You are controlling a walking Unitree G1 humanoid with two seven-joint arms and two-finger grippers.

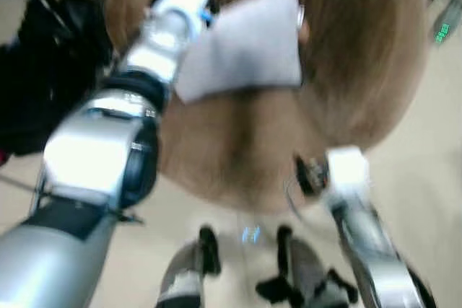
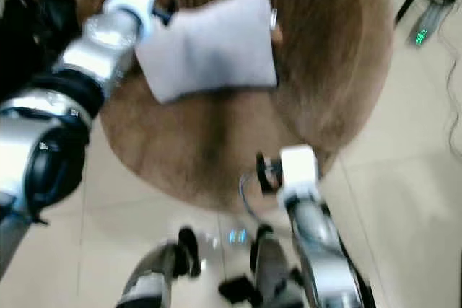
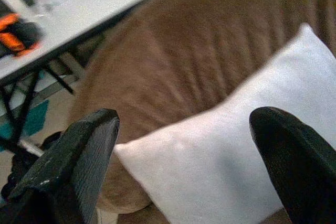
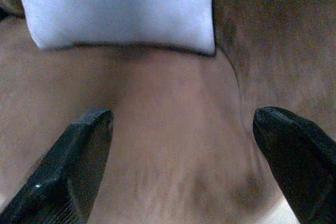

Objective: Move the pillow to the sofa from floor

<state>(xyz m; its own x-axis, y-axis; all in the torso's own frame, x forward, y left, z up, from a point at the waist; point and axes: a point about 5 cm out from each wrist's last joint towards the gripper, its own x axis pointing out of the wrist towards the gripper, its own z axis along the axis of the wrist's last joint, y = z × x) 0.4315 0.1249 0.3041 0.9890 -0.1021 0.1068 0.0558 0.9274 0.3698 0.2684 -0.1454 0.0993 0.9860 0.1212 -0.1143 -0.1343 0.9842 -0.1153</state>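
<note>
A pale grey pillow [image 1: 245,45] lies on the round brown plush sofa [image 1: 361,70], near its back. My left arm reaches across to the pillow's left edge. In the left wrist view the left gripper [image 3: 194,145] is open, and the pillow [image 3: 236,166] lies just beyond and between its fingers, not held. My right arm [image 1: 348,172] hovers over the sofa's front edge. The right gripper [image 4: 184,145] is open above bare brown cushion [image 4: 168,129], with the pillow [image 4: 121,9] farther ahead.
A black bag [image 1: 43,70] sits on the floor left of the sofa. A white table [image 3: 79,3] on dark legs stands beyond it. A device with a green light [image 1: 442,32] is at the far right. Beige tiled floor [image 2: 404,200] surrounds the sofa.
</note>
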